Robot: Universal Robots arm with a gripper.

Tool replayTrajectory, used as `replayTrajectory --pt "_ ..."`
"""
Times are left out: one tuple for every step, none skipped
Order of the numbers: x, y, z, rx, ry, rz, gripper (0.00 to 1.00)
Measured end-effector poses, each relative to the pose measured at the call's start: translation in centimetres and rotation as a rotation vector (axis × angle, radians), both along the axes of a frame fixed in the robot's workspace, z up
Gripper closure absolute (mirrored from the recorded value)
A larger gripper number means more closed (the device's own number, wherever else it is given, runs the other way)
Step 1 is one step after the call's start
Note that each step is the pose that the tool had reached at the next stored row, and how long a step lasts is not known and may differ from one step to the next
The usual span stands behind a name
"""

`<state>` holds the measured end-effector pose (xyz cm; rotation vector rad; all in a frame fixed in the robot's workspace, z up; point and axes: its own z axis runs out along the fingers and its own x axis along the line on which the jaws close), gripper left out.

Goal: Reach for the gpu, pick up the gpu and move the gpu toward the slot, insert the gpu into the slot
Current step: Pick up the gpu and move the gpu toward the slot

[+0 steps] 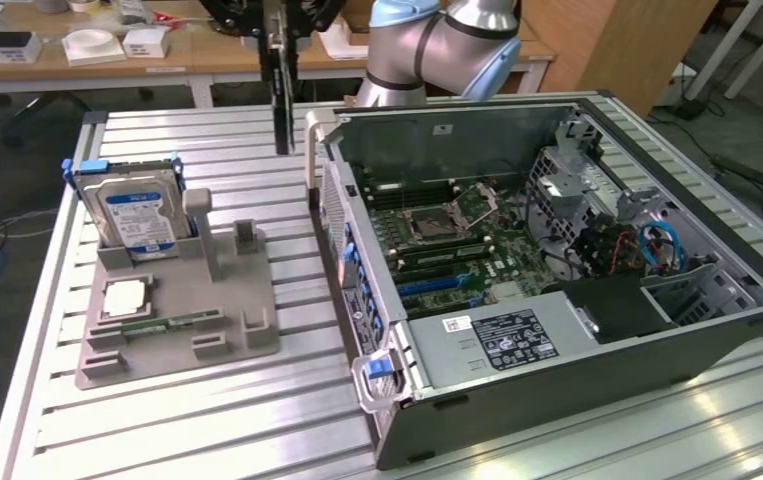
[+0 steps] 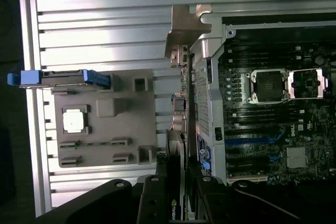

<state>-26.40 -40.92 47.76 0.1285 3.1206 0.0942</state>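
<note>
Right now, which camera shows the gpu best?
The exterior view: the gpu hangs upright in the jaws beside the open case, with most of its length showing. The wrist view sees it edge-on, from the jaws out to its metal bracket.

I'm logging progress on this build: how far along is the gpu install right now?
Done: reach and pickup; the gpu hangs upright in the air, clear of the table. In hand: the gripper is shut on its upper end, holding it outside the open case, beside the case's wall. Left: insertion; the blue slot on the motherboard has no card in it.
</note>
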Motion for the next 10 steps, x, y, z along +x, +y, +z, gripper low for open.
replayTrajectory --pt "0.3 0.00 -0.01 0.0035 -0.0001 0.000 0.74" --pt "0.6 0.00 0.00 0.0063 0.0000 0.000 0.74" --pt "0.9 0.00 0.00 0.0093 0.0000 0.000 0.74" --pt "1.2 0.00 0.00 0.0123 0.0000 0.000 0.74" --pt "1.5 0.00 0.00 0.0150 0.0000 0.000 0.74" --pt "1.9 0.00 0.00 0.0177 0.0000 0.000 0.74" --pt "2.4 0.00 0.00 0.0186 0.0000 0.000 0.74" --pt "2.8 0.00 0.00 0.0188 0.0000 0.000 0.74" --pt "3.3 0.00 0.00 0.0188 0.0000 0.000 0.74" --pt "3.7 0.00 0.00 0.0189 0.0000 0.000 0.74"
